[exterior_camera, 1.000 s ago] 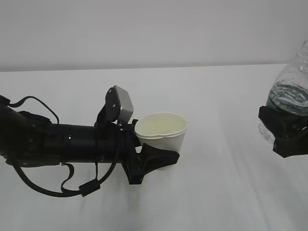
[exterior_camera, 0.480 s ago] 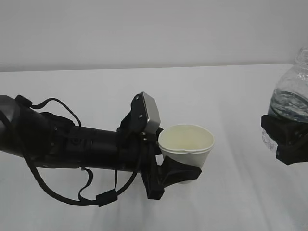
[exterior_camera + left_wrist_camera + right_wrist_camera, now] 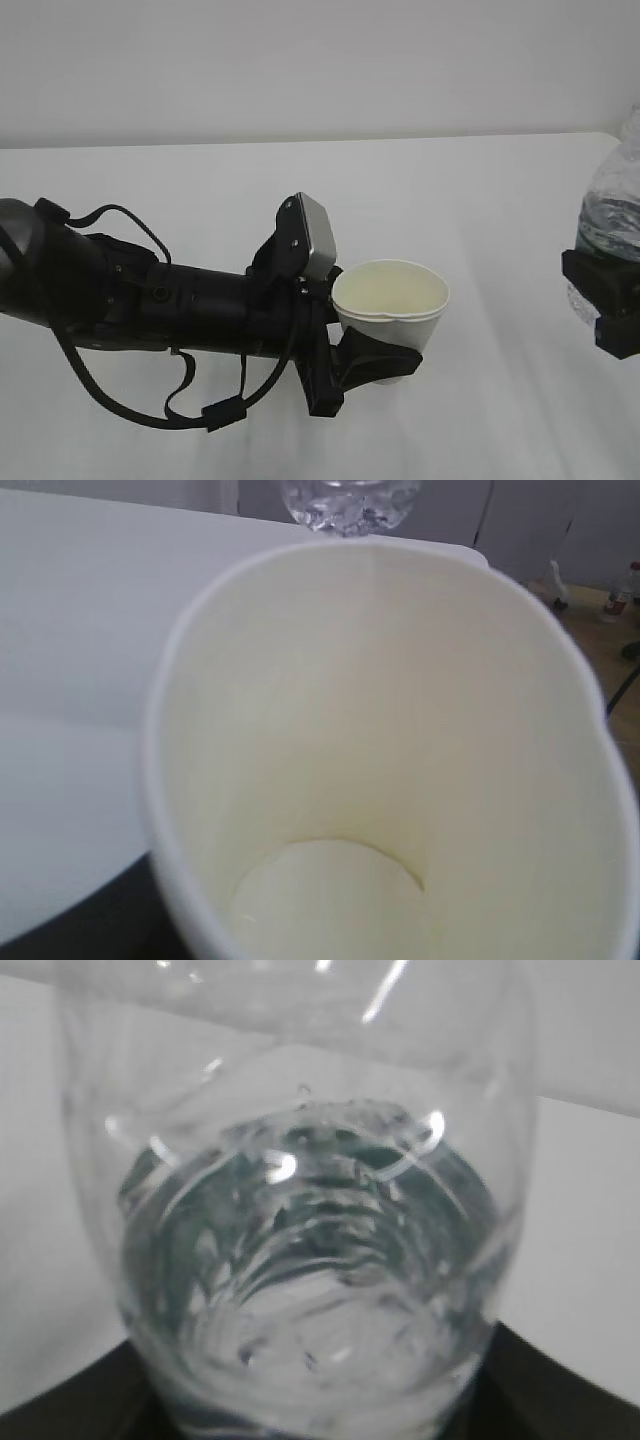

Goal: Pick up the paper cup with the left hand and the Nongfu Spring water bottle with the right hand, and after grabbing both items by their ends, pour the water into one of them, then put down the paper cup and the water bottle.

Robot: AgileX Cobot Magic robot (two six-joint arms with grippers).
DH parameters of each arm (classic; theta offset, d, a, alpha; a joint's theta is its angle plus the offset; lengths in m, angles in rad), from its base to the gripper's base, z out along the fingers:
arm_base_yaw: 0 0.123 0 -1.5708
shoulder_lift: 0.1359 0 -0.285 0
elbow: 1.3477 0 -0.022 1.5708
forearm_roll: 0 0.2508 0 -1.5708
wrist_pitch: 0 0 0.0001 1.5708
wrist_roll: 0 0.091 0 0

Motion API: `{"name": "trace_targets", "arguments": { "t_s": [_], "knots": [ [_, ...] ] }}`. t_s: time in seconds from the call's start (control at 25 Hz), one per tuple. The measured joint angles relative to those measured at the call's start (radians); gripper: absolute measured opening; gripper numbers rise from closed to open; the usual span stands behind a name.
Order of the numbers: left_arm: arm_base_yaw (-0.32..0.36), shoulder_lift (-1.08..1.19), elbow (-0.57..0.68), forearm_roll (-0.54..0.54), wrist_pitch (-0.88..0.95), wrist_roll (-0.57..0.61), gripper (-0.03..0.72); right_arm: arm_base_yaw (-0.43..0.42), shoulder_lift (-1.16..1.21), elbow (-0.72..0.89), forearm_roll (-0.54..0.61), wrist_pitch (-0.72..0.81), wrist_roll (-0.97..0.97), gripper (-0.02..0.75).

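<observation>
The paper cup [image 3: 390, 300] stands upright in my left gripper [image 3: 392, 352], whose black fingers [image 3: 375, 360] are shut round its lower half, just above the white table [image 3: 470, 190]. In the left wrist view the cup [image 3: 400, 730] fills the frame, and its pale inside looks dry. At the right edge, my right gripper [image 3: 606, 300] is shut on the lower part of the Nongfu Spring water bottle [image 3: 612, 210]. The bottle stands upright and is cut off by the frame. In the right wrist view, water [image 3: 310, 1270] lies in the bottle [image 3: 300, 1110]. Cup and bottle are well apart.
A plain grey wall [image 3: 320, 60] rises behind the table's far edge. Loose black cables [image 3: 130, 405] hang under the left arm. In the left wrist view, floor and dark furniture [image 3: 600, 610] show past the table's right end.
My left arm has carried the cup to the right and slightly nearer, mostly in the first half second. My right gripper with the bottle has drifted right, further out of frame.
</observation>
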Motion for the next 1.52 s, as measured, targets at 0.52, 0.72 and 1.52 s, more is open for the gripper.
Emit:
{"name": "trace_targets", "arguments": {
  "t_s": [0.52, 0.72, 1.52],
  "knots": [
    [-0.020, 0.000, 0.000, 0.011, -0.008, 0.000, 0.421, 0.000, -0.111, -0.007, -0.060, 0.181, 0.057, 0.437],
    [-0.042, 0.000, 0.000, 0.013, -0.008, 0.000, 0.421, 0.000, -0.113, -0.041, -0.082, 0.203, 0.060, 0.437],
    [-0.051, 0.000, -0.001, 0.013, -0.008, 0.000, 0.421, 0.000, -0.078, -0.060, -0.310, 0.204, 0.056, 0.437]
  ]
}}
